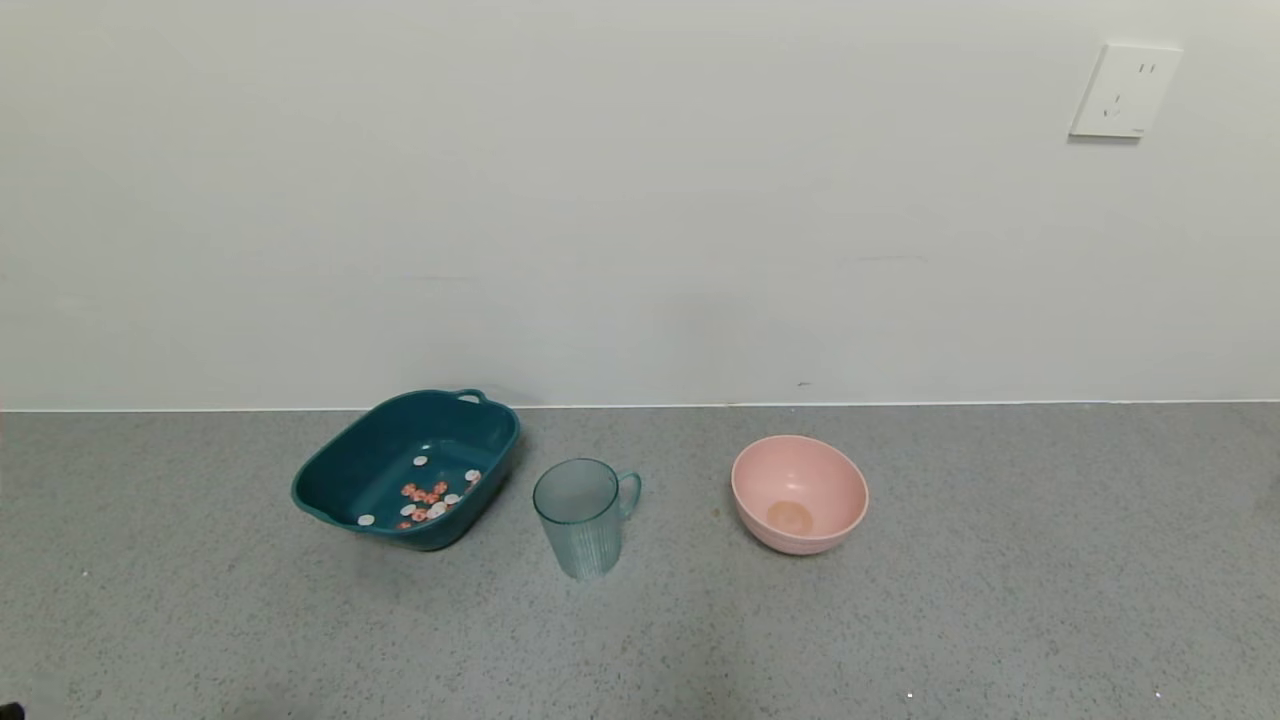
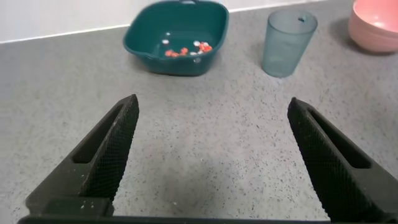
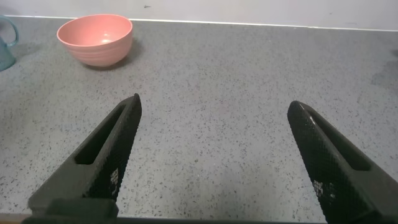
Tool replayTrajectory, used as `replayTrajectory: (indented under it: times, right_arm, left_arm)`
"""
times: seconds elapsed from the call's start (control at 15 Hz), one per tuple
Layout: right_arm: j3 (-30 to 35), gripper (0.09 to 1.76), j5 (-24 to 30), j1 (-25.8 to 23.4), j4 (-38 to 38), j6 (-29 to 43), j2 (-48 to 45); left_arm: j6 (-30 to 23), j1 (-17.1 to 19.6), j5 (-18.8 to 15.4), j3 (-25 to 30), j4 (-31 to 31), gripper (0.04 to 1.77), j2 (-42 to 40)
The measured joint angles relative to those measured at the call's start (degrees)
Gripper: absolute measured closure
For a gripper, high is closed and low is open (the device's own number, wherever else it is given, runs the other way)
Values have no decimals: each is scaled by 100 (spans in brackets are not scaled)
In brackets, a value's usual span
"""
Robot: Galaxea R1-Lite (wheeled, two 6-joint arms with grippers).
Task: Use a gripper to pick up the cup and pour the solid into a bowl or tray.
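The blue-green ribbed cup (image 1: 583, 517) stands upright and looks empty on the grey counter, its handle toward the pink bowl. It also shows in the left wrist view (image 2: 288, 42). The dark teal tub (image 1: 408, 469) stands to its left and holds the orange-red and white round pieces (image 1: 430, 496); the tub (image 2: 176, 36) and pieces (image 2: 185, 50) also show in the left wrist view. My left gripper (image 2: 212, 107) is open and empty, well short of the cup and tub. My right gripper (image 3: 214, 107) is open and empty over bare counter. Neither gripper shows in the head view.
A round pink bowl (image 1: 799, 492) stands right of the cup and also shows in the right wrist view (image 3: 96, 38). A white wall runs behind the counter, with a socket plate (image 1: 1124, 90) high on the right.
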Motion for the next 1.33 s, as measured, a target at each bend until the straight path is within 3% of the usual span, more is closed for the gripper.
replayTrajectory:
  times: [0.2, 0.53, 0.87, 1.07, 1.33]
  right_arm:
    - [0, 14, -2, 0, 2, 0, 0]
    - [0, 14, 0, 0, 0, 0, 0]
    - [0, 14, 0, 0, 2, 0, 0]
    - [0, 14, 0, 0, 2, 2, 0]
    - [0, 14, 0, 0, 2, 2, 0]
  left_arm:
    - [-4, 217, -27, 52, 219, 9, -761]
    - [-89, 205, 4, 377, 206, 9, -1905]
    - [-315, 200, 83, 909, 79, 9, -2172]
    - [-312, 200, 127, 986, 464, 9, -2188]
    - [-351, 200, 193, 1001, 341, 9, -2193]
